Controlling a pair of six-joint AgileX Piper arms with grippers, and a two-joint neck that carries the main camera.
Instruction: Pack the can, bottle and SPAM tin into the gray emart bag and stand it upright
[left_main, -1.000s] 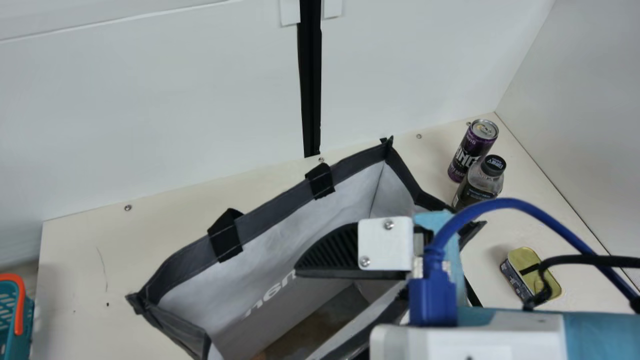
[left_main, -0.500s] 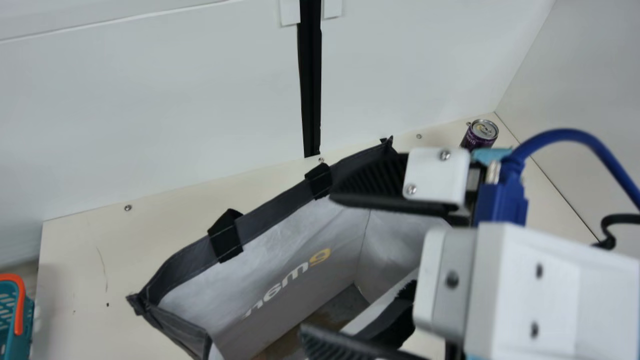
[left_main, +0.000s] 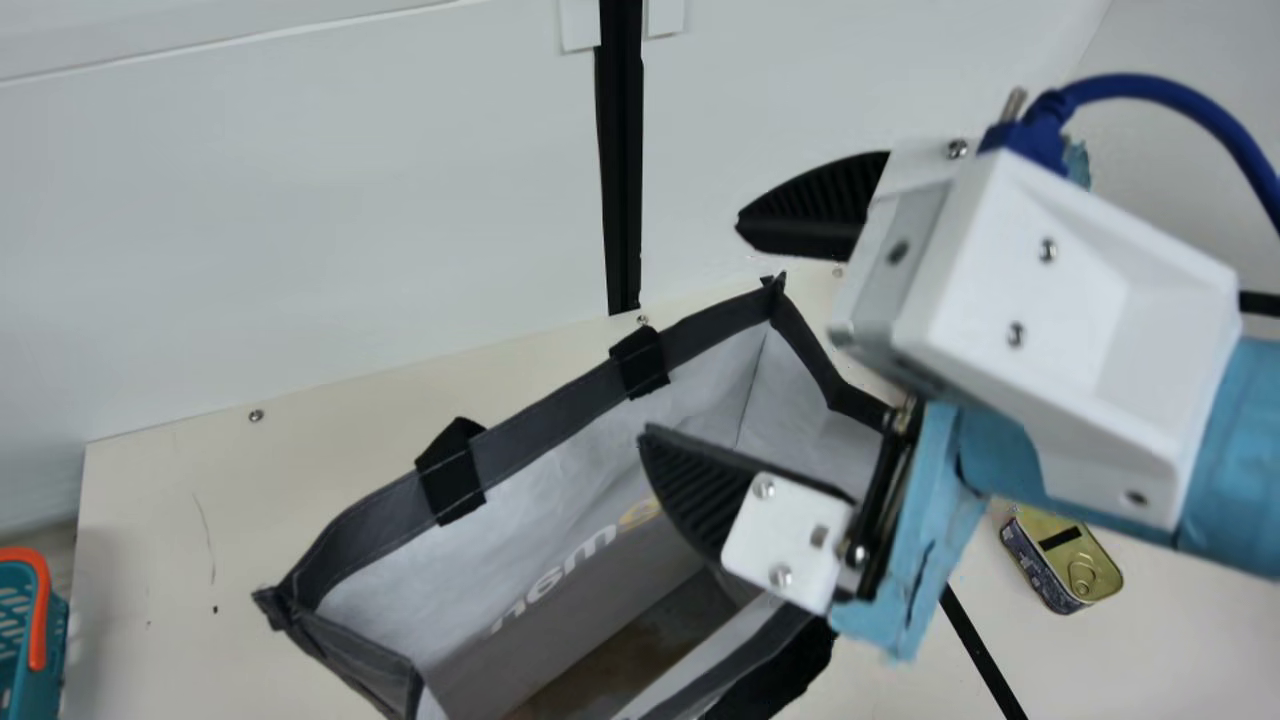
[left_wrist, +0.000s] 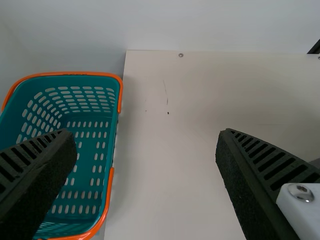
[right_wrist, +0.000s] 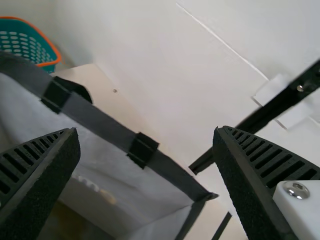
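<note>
Emart bag (left_main: 545, 412) stands open in front of the parted right end effector (left_main: 690, 326).

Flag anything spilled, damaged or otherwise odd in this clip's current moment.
Nothing looks spilled. Two small marks stand out on the table, left of the gray emart bag: a thin crooked line, like a scratch, and a dark speck. The bag's floor looks blotchy brown, possibly stained.

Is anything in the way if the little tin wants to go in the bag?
Yes: the side of the bag stands up, so the tin must go over it. In the main view, the right arm and its open pincer also seem partly in the way.
</note>
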